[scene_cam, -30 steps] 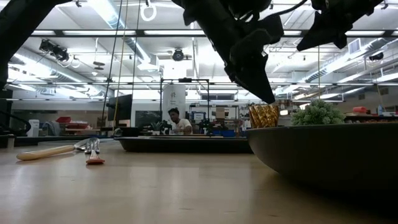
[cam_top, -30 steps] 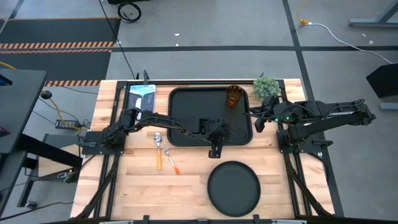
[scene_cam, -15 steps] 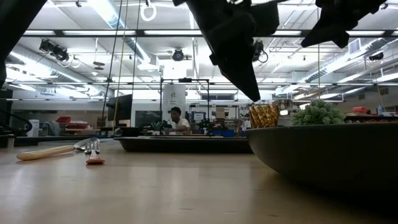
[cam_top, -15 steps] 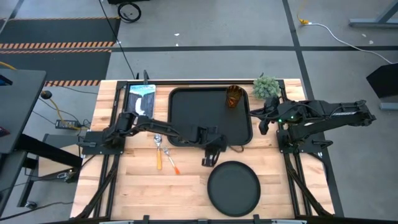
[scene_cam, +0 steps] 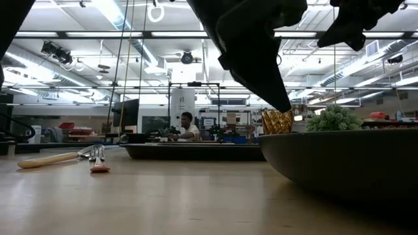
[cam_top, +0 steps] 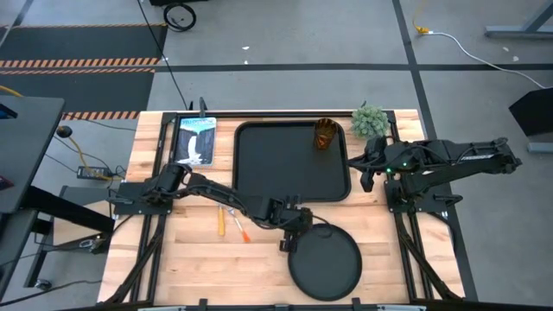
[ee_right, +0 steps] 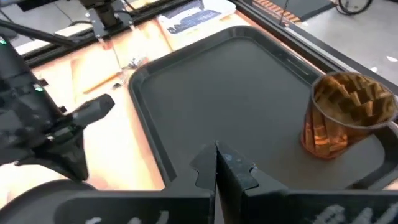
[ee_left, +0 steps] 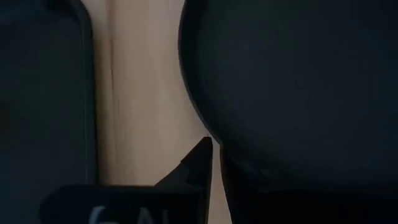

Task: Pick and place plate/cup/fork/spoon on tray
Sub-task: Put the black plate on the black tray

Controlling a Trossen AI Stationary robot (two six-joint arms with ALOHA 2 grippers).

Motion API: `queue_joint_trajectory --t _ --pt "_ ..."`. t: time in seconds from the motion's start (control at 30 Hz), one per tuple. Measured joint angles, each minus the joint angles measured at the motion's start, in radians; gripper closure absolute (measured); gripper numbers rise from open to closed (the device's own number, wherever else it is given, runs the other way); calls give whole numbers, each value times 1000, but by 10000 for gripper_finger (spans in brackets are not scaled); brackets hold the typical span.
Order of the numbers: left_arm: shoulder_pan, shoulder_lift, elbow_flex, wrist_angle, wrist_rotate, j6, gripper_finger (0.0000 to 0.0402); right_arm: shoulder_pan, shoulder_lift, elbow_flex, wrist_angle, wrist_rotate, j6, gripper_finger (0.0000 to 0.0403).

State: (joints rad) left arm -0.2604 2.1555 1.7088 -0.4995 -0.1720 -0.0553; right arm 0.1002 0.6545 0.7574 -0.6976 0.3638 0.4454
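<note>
The round black plate lies flat on the table near the front edge; it also shows in the low view. The black tray lies behind it, with the amber cup standing upright in its far right corner. The spoon and fork lie on the wood left of the plate, partly under my left arm. My left gripper is shut and hangs just above the plate's far left rim, touching nothing. My right gripper is shut and empty beside the tray's right edge.
A small green potted plant stands at the far right, beside the cup. A printed booklet lies left of the tray. A strip of bare wood separates the tray from the plate. A person sits in the room far behind the table.
My left gripper, still shut, has gone from over the tray's near edge toward the table's near edge, off the tray, and now hangs by the plate's far left rim. The plate, cup, fork and spoon have stayed where they were.
</note>
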Motion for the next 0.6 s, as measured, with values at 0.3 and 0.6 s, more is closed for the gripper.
queue_joint_trajectory --t 0.3,0.6 --pt "-28 0 -1 17 -113 -299 362 32 5 0 16 0 -32 394" --pt "-34 2 -1 13 -150 -645 307 103 35 0 31 -1 -51 394"
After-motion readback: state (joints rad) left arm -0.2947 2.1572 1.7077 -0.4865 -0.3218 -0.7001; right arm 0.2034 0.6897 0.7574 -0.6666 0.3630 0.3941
